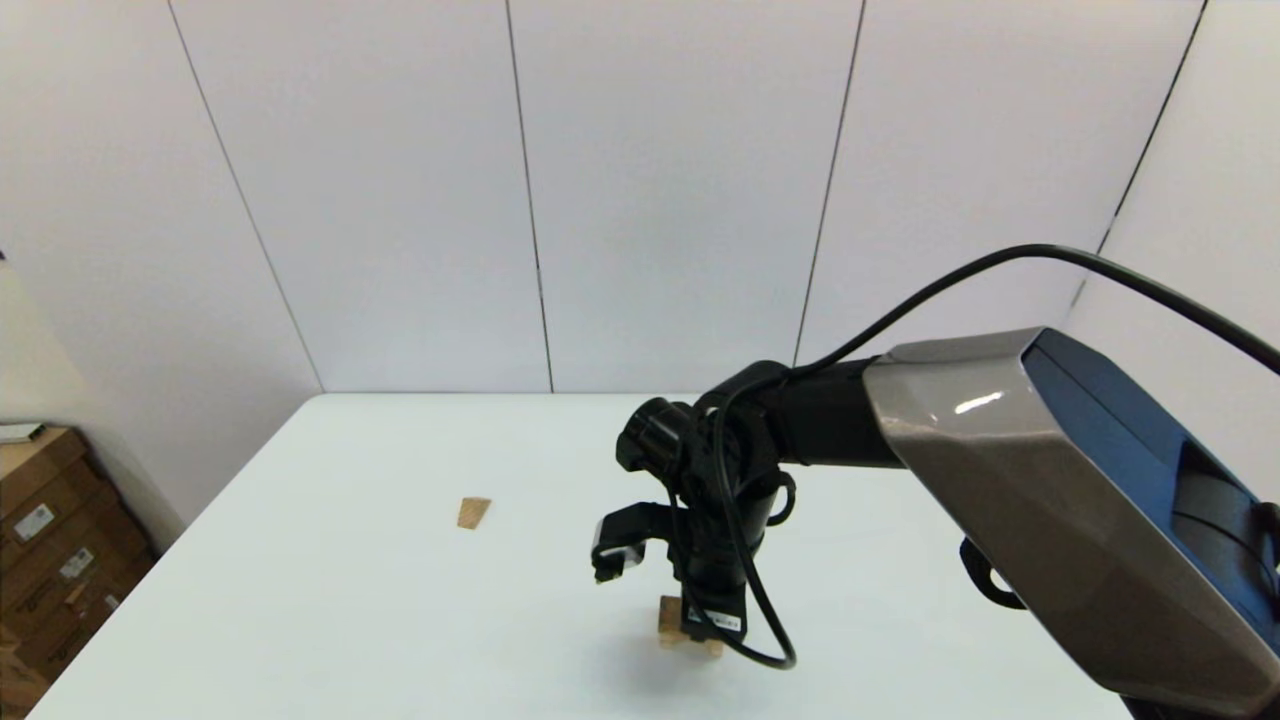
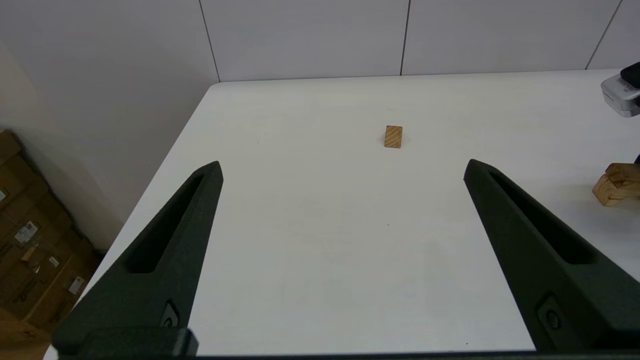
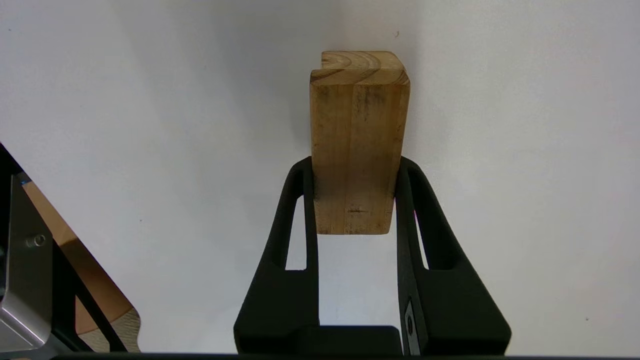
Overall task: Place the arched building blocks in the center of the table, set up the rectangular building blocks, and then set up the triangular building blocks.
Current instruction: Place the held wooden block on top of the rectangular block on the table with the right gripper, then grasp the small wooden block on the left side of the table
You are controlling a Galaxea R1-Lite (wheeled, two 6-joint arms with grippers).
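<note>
My right gripper (image 1: 690, 625) reaches down over the middle of the white table (image 1: 350, 600). It is shut on the arched block (image 3: 357, 150), a thick light wooden oblong whose curved grain shows at its far end. The black fingers (image 3: 295, 210) press both long sides. The same arched block (image 2: 617, 184) sits low at the tabletop. A small tan block (image 1: 473, 512) lies alone to the left; this small block (image 2: 393, 136) shows one rectangular face, and I cannot tell if it is the slab or the wedge. No other block is in view. My left gripper (image 2: 344, 166) is open above the table.
Stacked cardboard boxes (image 1: 50, 540) stand on the floor past the table's left edge, also seen as boxes (image 2: 30, 235) from the left wrist. White wall panels close the far side. The right arm's thick cable (image 1: 745, 590) hangs beside the gripper.
</note>
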